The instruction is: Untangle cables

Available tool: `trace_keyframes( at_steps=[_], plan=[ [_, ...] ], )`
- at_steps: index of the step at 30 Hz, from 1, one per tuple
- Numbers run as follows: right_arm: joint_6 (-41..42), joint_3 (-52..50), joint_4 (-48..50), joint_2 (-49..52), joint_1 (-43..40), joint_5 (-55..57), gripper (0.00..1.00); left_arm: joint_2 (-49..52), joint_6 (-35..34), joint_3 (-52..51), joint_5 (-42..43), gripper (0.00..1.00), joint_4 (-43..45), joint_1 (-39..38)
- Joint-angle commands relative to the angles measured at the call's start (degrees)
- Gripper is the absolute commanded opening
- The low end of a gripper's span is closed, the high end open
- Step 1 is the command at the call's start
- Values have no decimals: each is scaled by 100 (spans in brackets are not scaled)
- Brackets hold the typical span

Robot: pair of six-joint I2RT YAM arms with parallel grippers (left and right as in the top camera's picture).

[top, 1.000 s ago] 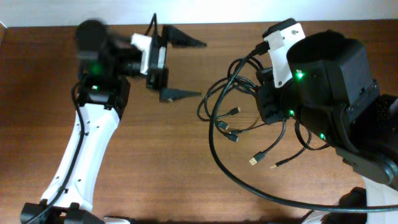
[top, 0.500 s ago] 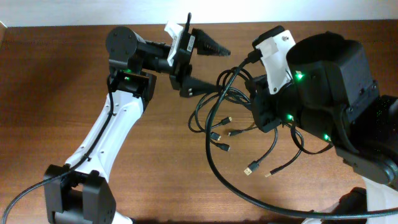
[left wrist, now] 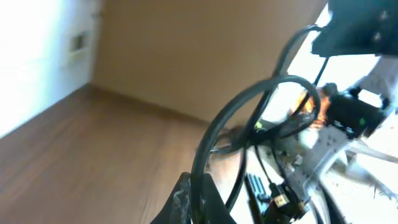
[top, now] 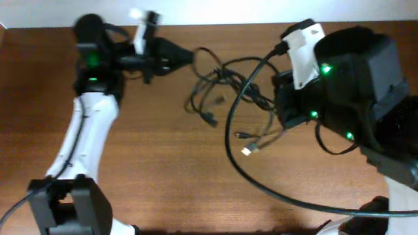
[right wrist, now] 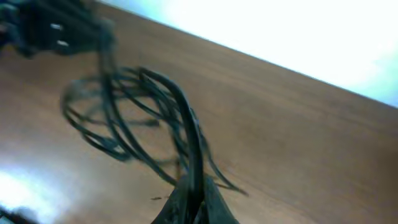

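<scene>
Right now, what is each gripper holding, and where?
The left gripper pinches a thick loop of the cables; the right gripper clamps a single strand of them.

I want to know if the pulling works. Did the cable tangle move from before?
Yes. In the overhead view the cable tangle has shifted left and closer to the table's far edge, held by the left tool.

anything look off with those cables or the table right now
The cables are one knotted clump with loops crossing, held on both sides by shut jaws and stretched across the table. Loose plug ends trail out of it. That fits an untangling job. No damage shows, though the wrist views are blurred.
</scene>
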Motion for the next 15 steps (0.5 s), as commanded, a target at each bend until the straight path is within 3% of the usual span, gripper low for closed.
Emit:
trace_keyframes(
  at_steps=[1,4,9,12,15],
  plan=[
    [-120,57,-33,-256,-625,177,4,-404,-33,4,9,0,-149,859],
    [-114,57,-33,-260,-1744,160,4,-1027,-181,4,9,0,-262,1530],
    [-415,55,238,-260,-4264,-1362,4,-1832,-188,4,9,0,-1193,3713],
    [-186,55,879,-258,-6489,-2820,4,-2599,-192,4,7,0,-1432,5480],
    [518,55,1386,59,-8668,-4103,4,-2994,-210,7,2,0,-1429,6271]
  ],
)
